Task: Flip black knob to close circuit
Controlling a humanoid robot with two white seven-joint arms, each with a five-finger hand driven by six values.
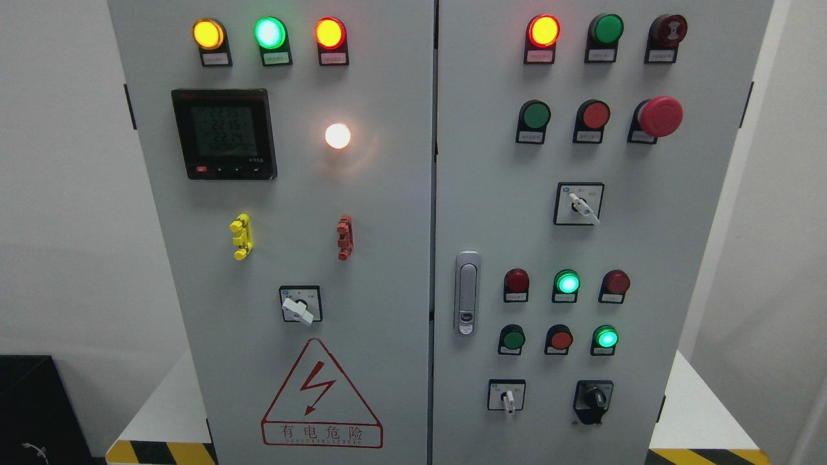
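So the black knob sat low on the right door of the cabinet, just right of a white-handled switch and under the lit green lamp. Its grip looked roughly upright, maybe tipped slightly (hard to call, black on black). Neither hand was in frame, so I couldn't tell how their fingers stood. With the knob right of centre, I'd guess the right arm had the shorter reach.
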